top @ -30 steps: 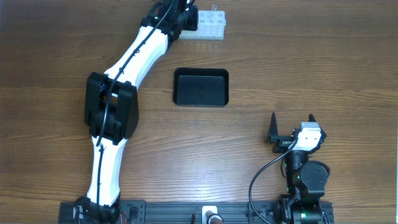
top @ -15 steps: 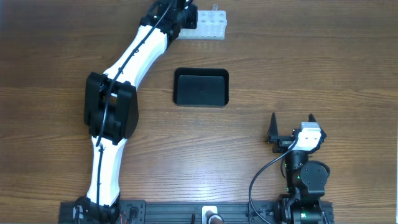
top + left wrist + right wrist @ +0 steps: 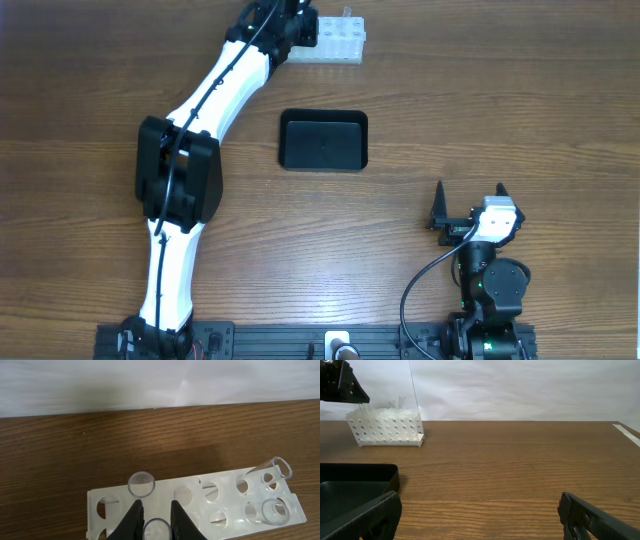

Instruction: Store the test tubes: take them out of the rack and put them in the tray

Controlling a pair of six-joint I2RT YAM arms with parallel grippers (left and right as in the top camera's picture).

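The wooden bench (image 3: 520, 100) is carrying everything. The left arm (image 3: 215, 100) is stretching from its base up to the far edge of the bench, with its wrist hanging over the near-left end of the rack. The right arm (image 3: 488, 280) is sitting folded close to its base, well apart from the tray and the rack.

The black tray (image 3: 283, 140) is lying near the middle of the bench, between the two arms and nearer than the rack. The white rack (image 3: 335, 42) is standing at the far edge, just beyond the tray.

In the left wrist view, the left gripper (image 3: 155, 506) is pointing down over the rack's near row, and its fingers (image 3: 132, 520) are pressing in on either side of the gripped tube (image 3: 156, 526), which is sitting in its hole. The second tube (image 3: 141, 484) is standing upright in the row behind, just beside the fingers. At the rack's other end, the tilted tube (image 3: 272, 471) is leaning outward from a far-row hole, and the fourth tube (image 3: 274, 511) is standing in the near row beside it.

The right gripper (image 3: 470, 200) is hovering low over bare bench, with its fingers (image 3: 370, 515) spreading wide apart and holding nothing.
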